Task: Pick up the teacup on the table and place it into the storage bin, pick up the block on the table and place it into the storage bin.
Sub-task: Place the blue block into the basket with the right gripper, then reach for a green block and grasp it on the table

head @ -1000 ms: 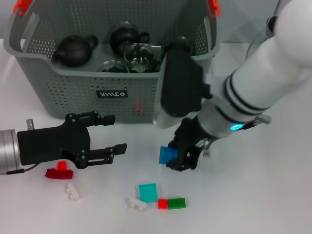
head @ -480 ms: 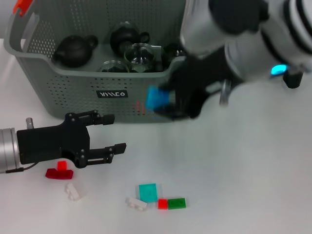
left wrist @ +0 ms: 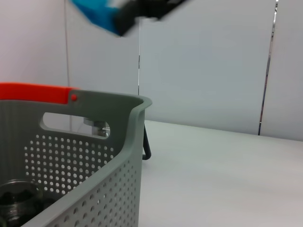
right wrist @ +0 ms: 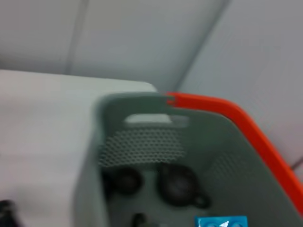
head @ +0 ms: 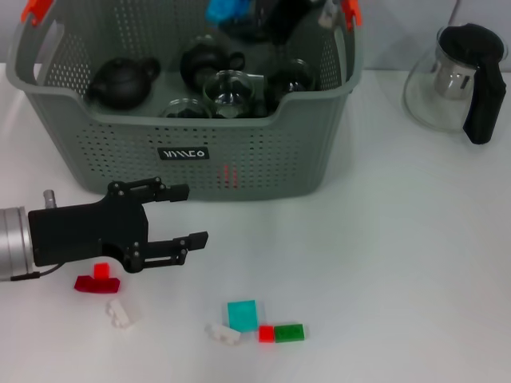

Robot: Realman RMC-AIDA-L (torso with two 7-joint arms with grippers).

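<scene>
High over the back of the grey storage bin (head: 184, 152), my right gripper (head: 243, 16) is shut on a blue block (head: 223, 9). The block (left wrist: 97, 13) and the black gripper (left wrist: 142, 8) also show above the bin wall (left wrist: 94, 161) in the left wrist view, and the block (right wrist: 221, 221) hangs over the bin's inside in the right wrist view. Glass teacups (head: 231, 86) and black teapots (head: 124, 80) lie in the bin; no teacup shows on the table. My left gripper (head: 182, 215) rests open in front of the bin, holding nothing.
Small blocks lie on the near table: red (head: 97, 281), white (head: 120, 313), teal (head: 242, 313), white (head: 223, 333), red (head: 266, 333), green (head: 289, 332). A glass pitcher with a black handle (head: 457, 76) stands at the back right.
My right arm lifted the blue block off the table and swung it up and back over the bin. The left arm has stayed still.
</scene>
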